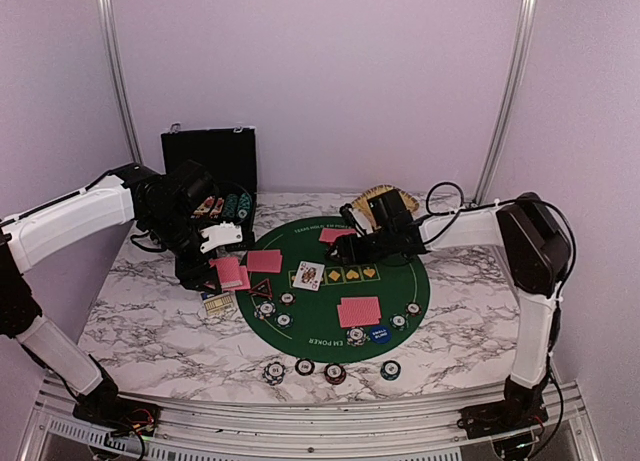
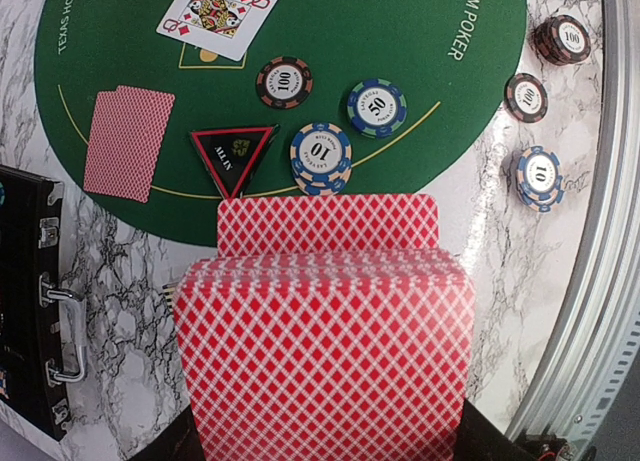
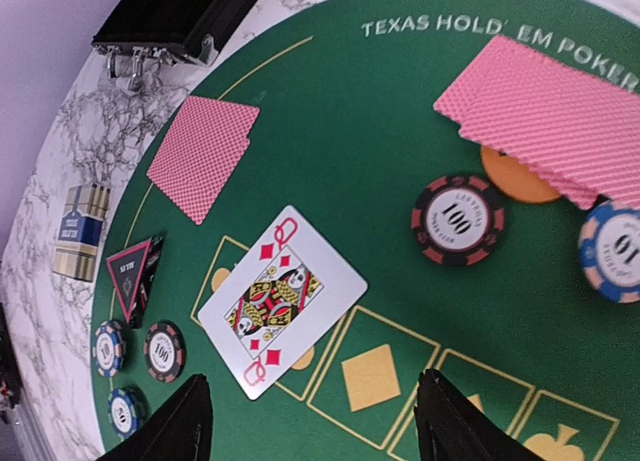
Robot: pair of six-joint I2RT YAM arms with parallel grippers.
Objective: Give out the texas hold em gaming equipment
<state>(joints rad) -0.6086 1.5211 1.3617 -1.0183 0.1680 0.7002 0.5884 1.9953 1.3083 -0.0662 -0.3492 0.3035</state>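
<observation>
My left gripper [image 1: 222, 266] is shut on a deck of pink-red-backed cards [image 2: 325, 351] at the mat's left edge, with the bottom card [image 2: 328, 221] slid forward. Beyond it lie the black-red triangular marker [image 2: 232, 156] and chips marked 10 [image 2: 321, 156], 50 [image 2: 377, 107] and 100 [image 2: 283, 83]. My right gripper [image 3: 315, 421] is open and empty, hovering above the green mat [image 1: 400, 281] just beside a face-up queen of diamonds [image 3: 283, 306]. Face-down card pairs [image 3: 203, 153] [image 3: 555, 116] lie on the mat. The second pair partly covers an orange button [image 3: 515, 176]. A blue button [image 1: 378, 333] lies near the mat's front.
An open black chip case [image 1: 210, 171] stands at the back left and a tan woven basket [image 1: 385, 203] behind my right gripper. Several chip stacks [image 1: 335, 373] line the marble near the front edge. A small striped box [image 3: 80, 231] lies left of the mat.
</observation>
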